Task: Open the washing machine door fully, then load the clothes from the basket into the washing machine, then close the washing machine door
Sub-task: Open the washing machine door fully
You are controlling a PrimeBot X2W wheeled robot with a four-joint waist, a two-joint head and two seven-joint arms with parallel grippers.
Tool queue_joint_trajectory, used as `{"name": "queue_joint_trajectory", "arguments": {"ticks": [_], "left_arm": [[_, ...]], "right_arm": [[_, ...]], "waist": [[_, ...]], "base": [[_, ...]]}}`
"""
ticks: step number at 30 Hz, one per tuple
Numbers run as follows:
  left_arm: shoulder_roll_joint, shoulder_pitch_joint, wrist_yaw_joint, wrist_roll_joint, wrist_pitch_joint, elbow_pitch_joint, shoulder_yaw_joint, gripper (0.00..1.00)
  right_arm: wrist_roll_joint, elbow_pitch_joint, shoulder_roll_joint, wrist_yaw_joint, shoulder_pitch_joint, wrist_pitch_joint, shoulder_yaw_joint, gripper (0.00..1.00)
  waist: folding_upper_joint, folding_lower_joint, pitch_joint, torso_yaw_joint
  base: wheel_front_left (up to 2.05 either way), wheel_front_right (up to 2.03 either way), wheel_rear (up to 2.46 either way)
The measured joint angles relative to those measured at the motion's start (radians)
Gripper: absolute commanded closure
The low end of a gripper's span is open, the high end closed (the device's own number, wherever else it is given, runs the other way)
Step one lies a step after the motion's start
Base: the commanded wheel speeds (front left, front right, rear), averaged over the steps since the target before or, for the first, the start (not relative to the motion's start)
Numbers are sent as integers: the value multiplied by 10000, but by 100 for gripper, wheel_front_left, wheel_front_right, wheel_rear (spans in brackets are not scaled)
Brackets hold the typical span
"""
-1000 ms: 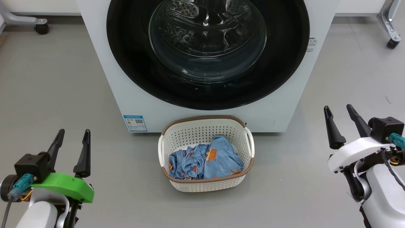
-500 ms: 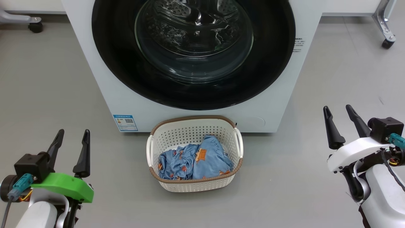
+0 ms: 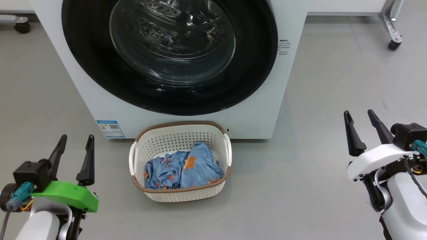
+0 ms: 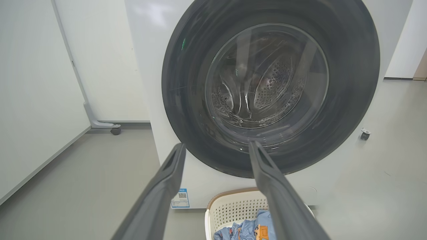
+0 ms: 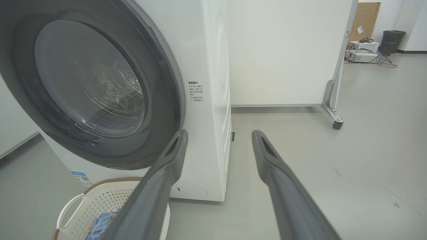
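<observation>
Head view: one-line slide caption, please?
Left hand and right hand, open, flank the basket of clothes before the closed washing machine door.

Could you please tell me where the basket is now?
In the head view the basket stands on the floor left of centre, just before the washing machine, under its door, holding the clothes.

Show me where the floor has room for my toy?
Bare grey floor lies left of the cream perforated plastic basket, up to the left gripper; a wider stretch lies right of it, toward the right gripper. It's crowded where the basket sits close before the big white washing machine.
</observation>
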Motion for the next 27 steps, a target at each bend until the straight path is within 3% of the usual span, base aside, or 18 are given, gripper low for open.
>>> {"name": "queue_joint_trajectory", "arguments": {"ticks": [14,27], "left_arm": [[-12,-1,0,0,0,0,-48,0],[-29,1,0,19,0,-38,4,0]], "right_arm": [[-4,46,31,0,0,0,-79,0],[-48,52,50,2,0,0,-117,0]], "waist": [[0,0,-35,29],[0,0,-89,64]], "base": [[48,48,-96],[16,16,-31]]}}
